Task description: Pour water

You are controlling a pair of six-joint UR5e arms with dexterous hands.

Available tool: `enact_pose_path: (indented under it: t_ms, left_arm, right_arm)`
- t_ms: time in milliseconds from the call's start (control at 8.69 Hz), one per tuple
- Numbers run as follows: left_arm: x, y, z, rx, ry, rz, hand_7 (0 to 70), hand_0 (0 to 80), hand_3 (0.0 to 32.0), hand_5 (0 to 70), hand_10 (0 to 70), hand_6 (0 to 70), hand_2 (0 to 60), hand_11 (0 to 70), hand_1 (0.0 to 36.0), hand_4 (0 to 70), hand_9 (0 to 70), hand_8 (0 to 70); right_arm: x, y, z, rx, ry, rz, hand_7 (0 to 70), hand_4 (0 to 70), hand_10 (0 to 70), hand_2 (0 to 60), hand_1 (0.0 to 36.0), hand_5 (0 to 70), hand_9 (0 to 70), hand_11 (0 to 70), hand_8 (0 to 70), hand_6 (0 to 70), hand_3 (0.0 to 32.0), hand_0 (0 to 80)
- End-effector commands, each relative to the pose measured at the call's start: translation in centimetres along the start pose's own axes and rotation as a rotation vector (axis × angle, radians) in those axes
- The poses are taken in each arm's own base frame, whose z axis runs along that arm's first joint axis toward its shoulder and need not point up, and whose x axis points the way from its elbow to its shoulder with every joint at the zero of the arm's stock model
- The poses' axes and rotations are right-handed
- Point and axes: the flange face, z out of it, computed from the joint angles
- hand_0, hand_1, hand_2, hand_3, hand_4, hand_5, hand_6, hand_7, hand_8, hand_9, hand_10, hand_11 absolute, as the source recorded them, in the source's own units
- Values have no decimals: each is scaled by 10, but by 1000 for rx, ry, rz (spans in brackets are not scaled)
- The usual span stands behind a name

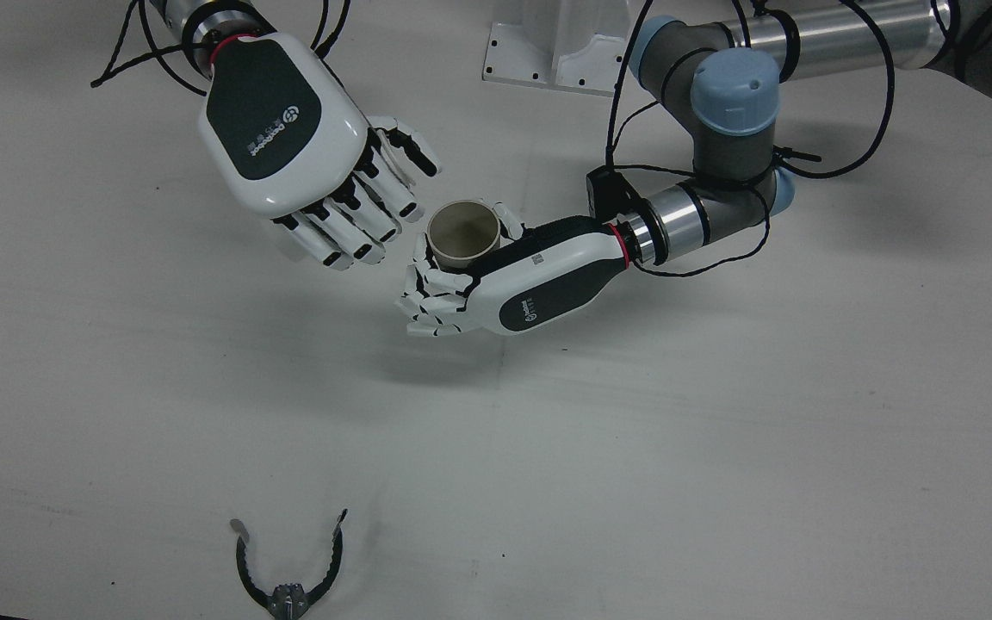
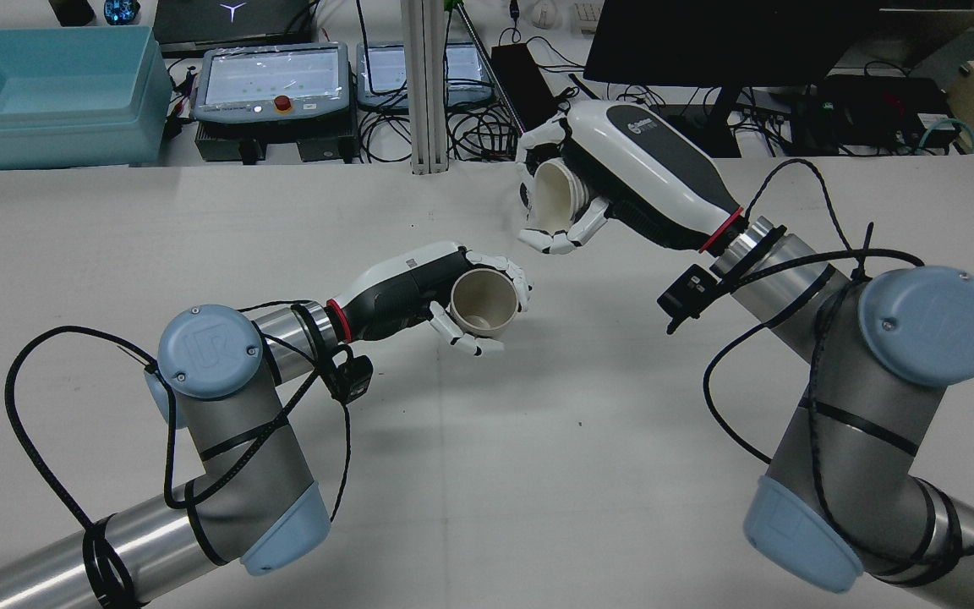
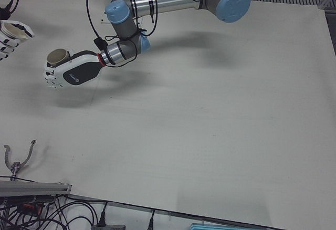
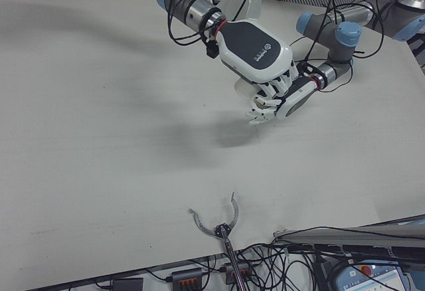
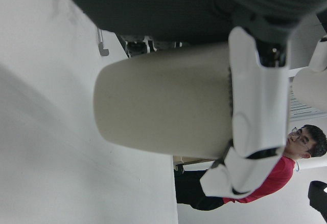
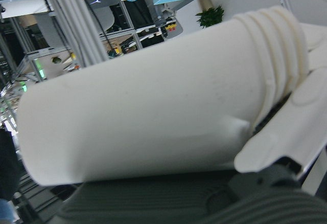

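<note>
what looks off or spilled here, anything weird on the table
No spill shows. The one stray thing is a black claw-shaped tool lying alone near the table's front edge, far from the left hand and right hand, each holding a cup.

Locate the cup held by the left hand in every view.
Front view: centre, cup mouth up.
Rear view: left of centre.
Left-front view: upper left.
Right-front view: hidden behind the right hand.
Left hand view: fills the centre.
Right hand view: not in it.
Shared landmark: the left hand.

White table (image 2: 538, 474), cluttered desk (image 2: 791, 101) behind
</note>
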Motion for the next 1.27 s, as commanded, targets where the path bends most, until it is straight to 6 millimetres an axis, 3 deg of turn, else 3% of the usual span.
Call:
enact_pose_path:
  t_ms: [0,115,345,460,576,691,921,1151]
  left_arm:
    - [68,-50,-32,78,74,-18,457,591,0,461,77,197,313,128,265,527,240,139]
    - [90,-94,-80,147,100,-13,446,586,0,459,77,192,314,127,262,514,236,136]
    - [114,-155,-159,247,142,-13,453,589,0,461,80,196,299,132,259,516,238,138]
    - [126,-176,-191,288,164,-14,456,590,0,462,81,196,298,133,260,514,239,138]
    - [137,-198,-225,339,185,-20,458,590,0,461,83,198,312,136,265,511,244,141]
    - [148,-217,-259,389,211,-31,465,596,0,464,89,205,310,144,269,516,259,151]
    - [159,-246,-318,467,242,-22,466,596,0,462,88,205,306,144,268,516,260,153]
    - [120,-293,-402,563,237,-68,470,595,0,456,90,205,307,146,269,512,257,151]
  right_arm:
    - [31,-116,-50,445,-47,363,700,327,501,385,139,700,633,700,505,700,0,495]
    - [28,-149,-53,504,-86,398,700,324,508,390,140,700,662,700,529,700,0,496]
    - [19,-200,-62,583,-139,402,700,402,519,398,128,700,682,700,541,700,0,493]
    - [27,-243,-79,652,-149,423,700,387,502,388,129,700,661,700,528,700,0,493]
    - [53,-281,-118,733,-119,443,700,345,492,373,128,700,645,699,518,700,0,490]
    - [71,-303,-148,785,-88,441,700,311,493,355,124,700,634,700,510,700,0,487]
    - [102,-318,-161,825,-25,425,700,328,460,359,131,700,634,652,516,700,0,495]
    - [128,-326,-170,858,11,439,700,279,441,342,125,700,599,625,493,700,0,487]
